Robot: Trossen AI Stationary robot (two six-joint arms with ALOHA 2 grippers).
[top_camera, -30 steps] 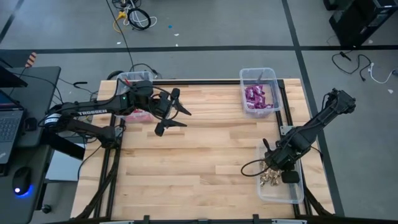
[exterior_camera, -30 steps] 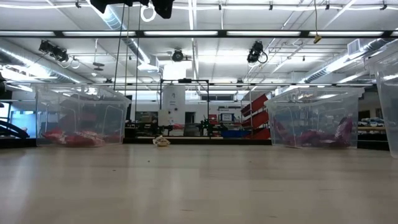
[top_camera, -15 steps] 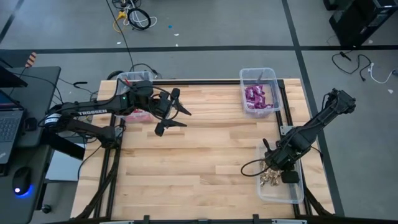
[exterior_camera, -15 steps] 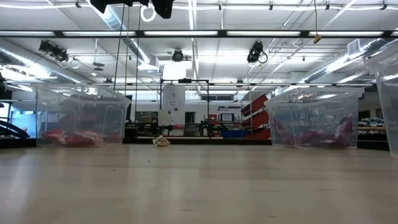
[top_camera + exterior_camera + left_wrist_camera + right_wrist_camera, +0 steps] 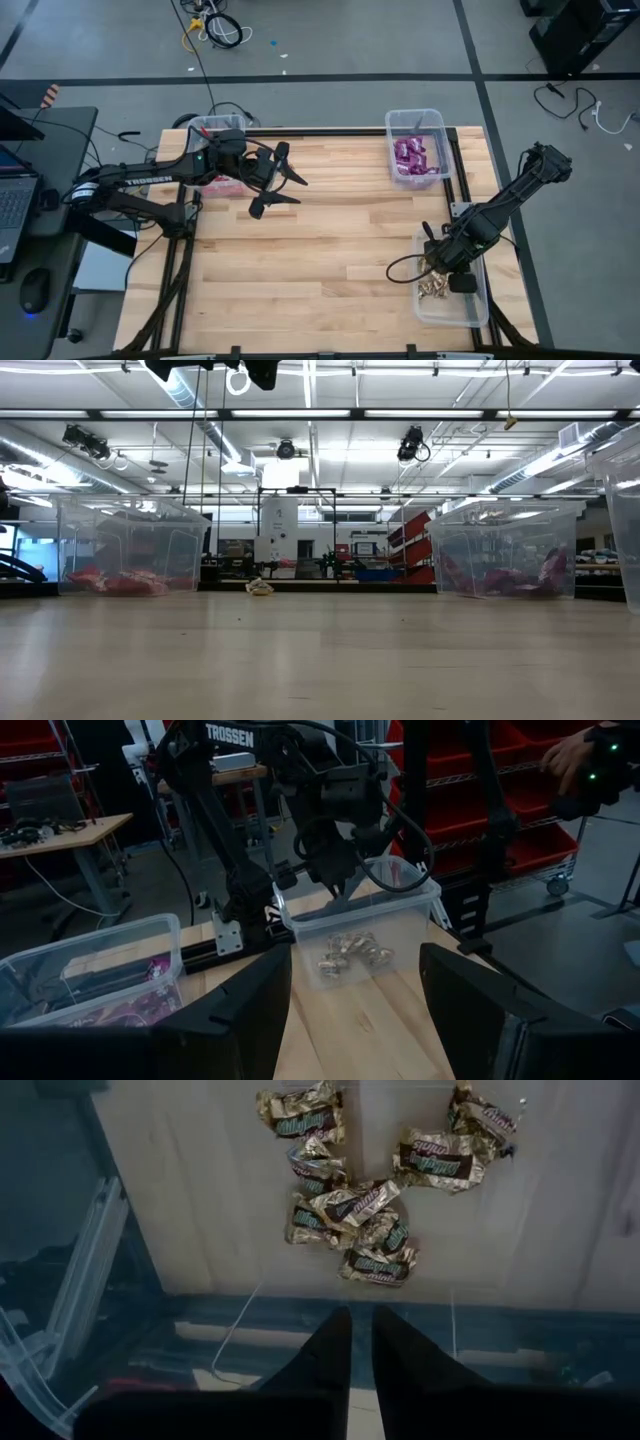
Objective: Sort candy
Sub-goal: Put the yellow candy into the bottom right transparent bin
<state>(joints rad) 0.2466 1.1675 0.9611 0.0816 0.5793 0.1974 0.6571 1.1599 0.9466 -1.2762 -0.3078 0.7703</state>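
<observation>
Gold foil-wrapped candy lies piled on the floor of a clear bin at the table's right near corner. My right gripper hangs over that bin, pointing down, shut and empty; it is also seen in the high view. Purple packets lie in a bin at the far right, and red packets lie in a bin at the far left. One gold piece rests on the table far off. My left gripper is open, held above the table's far left part.
The red bin is partly under my left arm. The purple bin stands at the far edge. The wide middle of the wooden table is bare. A person's hand shows beyond the table in the left wrist view.
</observation>
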